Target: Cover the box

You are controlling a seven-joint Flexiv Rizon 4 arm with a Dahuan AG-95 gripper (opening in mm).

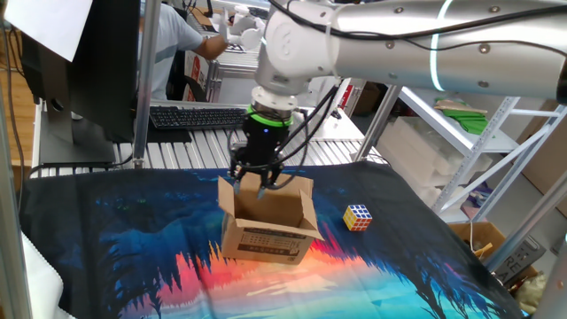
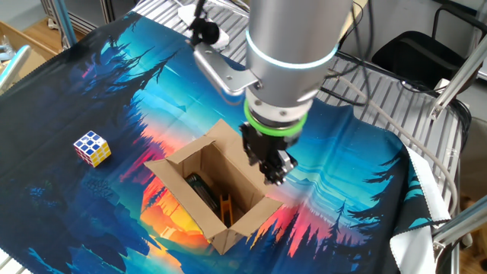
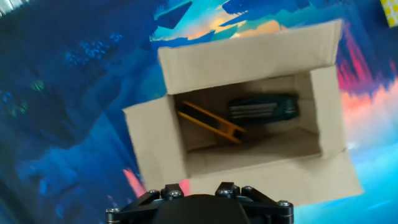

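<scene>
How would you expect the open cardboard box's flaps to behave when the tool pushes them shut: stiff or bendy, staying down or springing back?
The box is thin corrugated card, so its flaps would probably fold easily along their creases. Now they stand splayed, so they may spring partly back. The box looks light, holding only a dark item and a yellow piece, so it may slide on the cloth.

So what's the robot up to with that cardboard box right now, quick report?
Gripper low over the box's rim, jaws partly open and empty. Box open, flaps up, a dark item and a yellow item inside. Rubik's cube sits apart, not in the way.
</scene>
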